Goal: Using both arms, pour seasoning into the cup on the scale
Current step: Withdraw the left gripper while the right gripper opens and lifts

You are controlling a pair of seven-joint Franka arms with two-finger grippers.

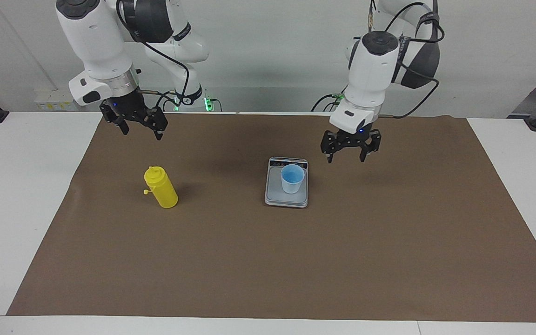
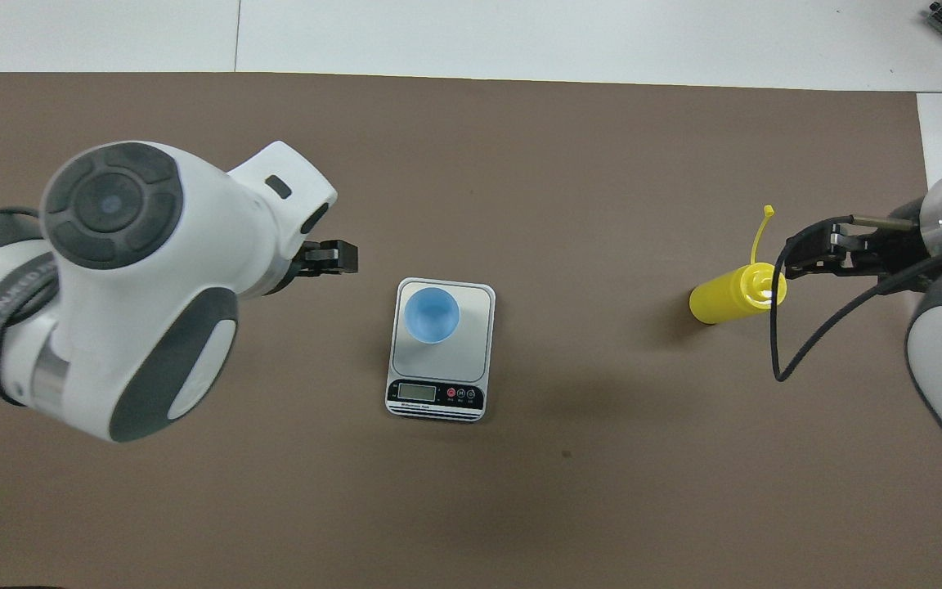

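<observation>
You have one scale (image 1: 286, 197), one cup (image 1: 292, 178) and one bottle (image 1: 160, 187), frame centre and centre-left. The cup stands on the scale, below and beside the left gripper (image 1: 346, 155), whose jaws hang released and empty. The right gripper (image 1: 138, 130), upper left, gapes above the bottle.

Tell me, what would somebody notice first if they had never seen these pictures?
Probably the bright yellow bottle, standing alone on the brown mat toward the right arm's end of the table. Next comes the little blue cup, sitting upright on the silver scale in the middle of the mat. Two big white arms hang above: the right gripper and the left gripper are both open, raised off the mat, holding nothing.
</observation>
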